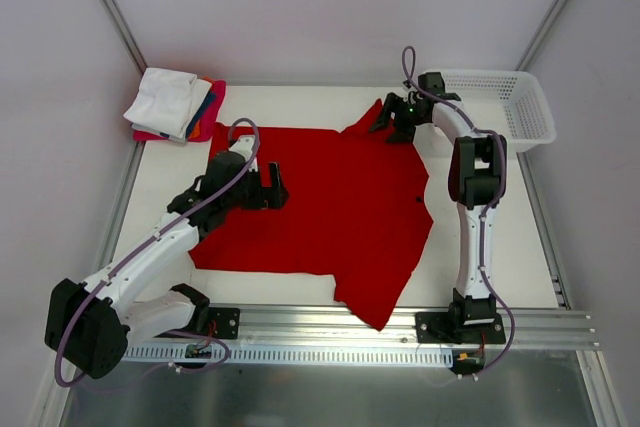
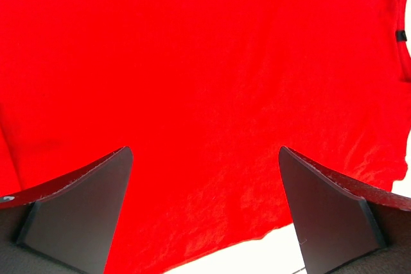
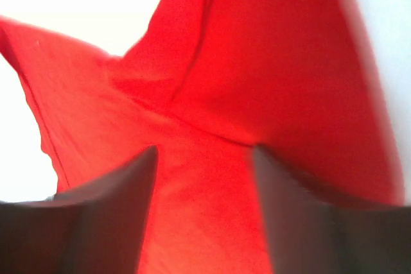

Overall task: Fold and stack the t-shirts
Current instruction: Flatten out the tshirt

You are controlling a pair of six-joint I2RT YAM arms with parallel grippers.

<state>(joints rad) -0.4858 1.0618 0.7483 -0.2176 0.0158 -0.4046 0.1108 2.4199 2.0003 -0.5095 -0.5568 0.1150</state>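
Hovering over red t-shirt (image 1: pixel 345 202), left end effector (image 1: pixel 278 190)

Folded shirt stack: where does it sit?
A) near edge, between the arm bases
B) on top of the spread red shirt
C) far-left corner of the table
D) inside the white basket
C: in the top view the folded shirt stack lies at the far-left corner, clear of the spread red t-shirt and across the table from the white basket.
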